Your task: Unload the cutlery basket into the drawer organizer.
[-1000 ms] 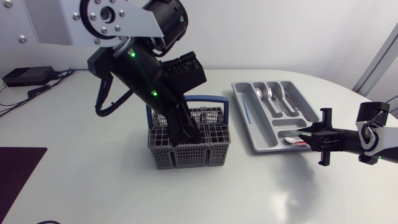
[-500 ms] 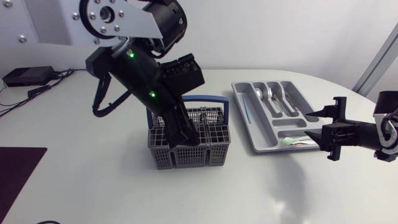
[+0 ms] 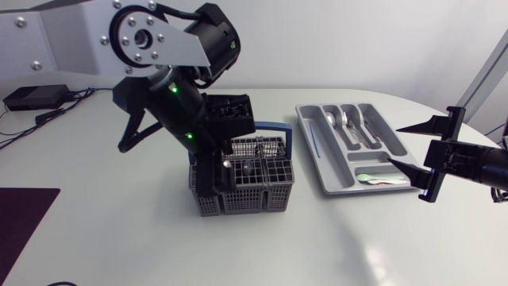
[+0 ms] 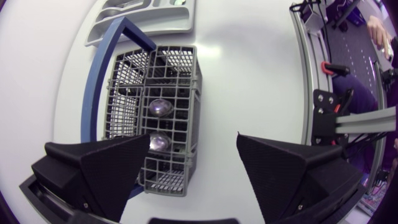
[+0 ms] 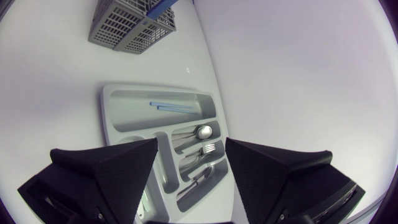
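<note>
Your left claw (image 4: 193, 140) hangs over the cutlery basket (image 3: 254, 195) at the middle of the table (image 3: 119, 238), fingers spread wide and holding nothing. The right claw (image 3: 394, 147) is also open and empty, just right of the drawer organizer (image 3: 327, 187), which lies right of the basket and a little farther back. Two spoons (image 4: 160, 107) stand bowl-up in neighbouring cells of the basket.

Watch the fit. Those broad wedge fingers probably have little room among narrow cells, so one could snag a grid wall or the blue handle (image 3: 282, 131) and drag or tip the basket, which looks light. The spoon bowls are rounded, polished metal, so a pinch there may slip or let the spoon swing. They also sit close together, and you could nudge one while taking the other. When you carry across to the right, mind the other claw waiting beside the organizer.

The basket is a boxy lattice of grey plastic. The organizer is smooth moulded grey plastic with rounded slots. It already holds shiny cutlery (image 5: 202, 132) and thin blue sticks (image 5: 174, 107). The claw fingers are matte black.
</note>
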You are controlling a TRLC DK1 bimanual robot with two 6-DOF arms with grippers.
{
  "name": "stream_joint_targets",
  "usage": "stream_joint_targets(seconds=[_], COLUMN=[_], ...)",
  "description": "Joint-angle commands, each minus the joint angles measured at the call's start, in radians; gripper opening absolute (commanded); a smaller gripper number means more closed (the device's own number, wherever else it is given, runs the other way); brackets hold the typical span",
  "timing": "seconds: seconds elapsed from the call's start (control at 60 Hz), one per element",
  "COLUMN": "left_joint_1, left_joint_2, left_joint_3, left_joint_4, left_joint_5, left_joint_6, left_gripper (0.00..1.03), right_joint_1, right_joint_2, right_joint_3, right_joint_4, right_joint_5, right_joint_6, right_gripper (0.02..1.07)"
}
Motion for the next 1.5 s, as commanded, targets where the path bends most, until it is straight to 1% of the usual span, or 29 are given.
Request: stream_joint_targets(seconds=[0.0,0.033,0.067,0.1,0.15,0.217,0.25,0.267,0.283,0.333,0.383,0.417,0.483,0.55,0.583,0.65,0.7,0.717,0.783,0.833,0.883,0.95,1.05,1.167,1.25,1.35,1.433,1.483], left_joint_1=[-0.003,-0.008,-0.005,-0.002,0.001,0.016,0.026,0.036,0.044,0.056,0.076,0.087,0.089,0.108,0.113,0.138,0.145,0.167,0.202,0.239,0.262,0.277,0.279,0.291,0.293,0.285,0.279,0.273], left_joint_2=[0.054,0.06,0.062,0.072,0.114,0.148,0.149,0.149,0.149,0.146,0.126,0.112,0.079,0.052,0.043,0.02,0.006,-0.004,-0.024,-0.037,-0.047,-0.07,-0.089,-0.072,-0.063,-0.053,-0.043,-0.032], left_joint_3=[0.104,0.13,0.138,0.159,0.236,0.299,0.307,0.307,0.304,0.294,0.256,0.232,0.176,0.126,0.103,0.054,0.031,0.009,-0.032,-0.069,-0.104,-0.155,-0.218,-0.229,-0.239,-0.252,-0.259,-0.256], left_joint_4=[-0.053,-0.09,-0.085,-0.075,-0.115,-0.19,-0.2,-0.204,-0.208,-0.236,-0.245,-0.233,-0.202,-0.141,-0.128,-0.089,-0.062,-0.036,0.01,0.04,0.068,0.112,0.162,0.203,0.252,0.298,0.339,0.343], left_joint_5=[-0.027,-0.027,-0.038,-0.067,-0.081,-0.073,-0.046,-0.009,0.006,0.043,0.114,0.14,0.158,0.167,0.187,0.224,0.226,0.229,0.253,0.286,0.313,0.327,0.329,0.335,0.335,0.335,0.335,0.335], left_joint_6=[0.089,0.122,0.146,0.149,0.111,0.042,0.002,-0.038,-0.059,-0.105,-0.151,-0.182,-0.228,-0.299,-0.322,-0.38,-0.411,-0.437,-0.464,-0.487,-0.498,-0.513,-0.521,-0.532,-0.553,-0.578,-0.607,-0.616], left_gripper=[0.96,0.96,0.96,0.96,0.96,0.94,0.93,0.93,0.93,0.93,0.93,0.93,0.93,0.93,0.93,0.93,0.93,0.93,0.93,0.93,0.93,0.92,0.91,0.91,0.83,0.8,0.73,0.72], right_joint_1=[0.02,0.024,0.029,0.035,0.037,0.037,0.037,0.037,0.037,0.031,0.029,0.029,0.032,0.035,0.035,0.046,0.06,0.067,0.086,0.104,0.121,0.143,0.193,0.285,0.34,0.393,0.403,0.403], right_joint_2=[-0.052,-0.078,-0.096,-0.11,-0.118,-0.118,-0.116,-0.113,-0.11,-0.104,-0.099,-0.098,-0.092,-0.089,-0.087,-0.098,-0.11,-0.119,-0.158,-0.19,-0.216,-0.254,-0.29,-0.325,-0.345,-0.366,-0.373,-0.376], right_joint_3=[-0.052,-0.064,-0.069,-0.067,-0.053,-0.037,-0.033,-0.029,-0.026,-0.026,-0.03,-0.032,-0.018,0.0,0.011,0.026,0.031,0.033,0.029,0.022,0.014,0.006,0.006,0.008,0.008,0.006,0.006,0.005], right_joint_4=[-0.016,-0.027,-0.039,-0.046,-0.053,-0.069,-0.072,-0.076,-0.079,-0.082,-0.081,-0.081,-0.082,-0.09,-0.092,-0.127,-0.15,-0.164,-0.205,-0.213,-0.214,-0.233,-0.242,-0.257,-0.268,-0.28,-0.285,-0.288], right_joint_5=[-0.018,-0.024,-0.025,-0.025,-0.025,-0.027,-0.031,-0.034,-0.036,-0.042,-0.048,-0.048,-0.048,-0.048,-0.048,-0.047,-0.041,-0.039,-0.036,-0.022,-0.007,0.007,0.059,0.143,0.186,0.231,0.237,0.237], right_joint_6=[0.091,0.103,0.123,0.169,0.261,0.346,0.385,0.415,0.435,0.477,0.511,0.531,0.597,0.663,0.704,0.755,0.784,0.797,0.801,0.829,0.855,0.872,0.922,0.97,0.999,1.016,1.025,1.027], right_gripper=[0.86,0.87,0.87,0.87,0.91,0.91,0.91,0.91,0.92,0.92,0.92,0.92,0.92,0.92,0.92,0.92,0.92,0.92,0.92,0.92,0.92,0.92,0.92,0.92,0.92,0.92,0.92,0.92])
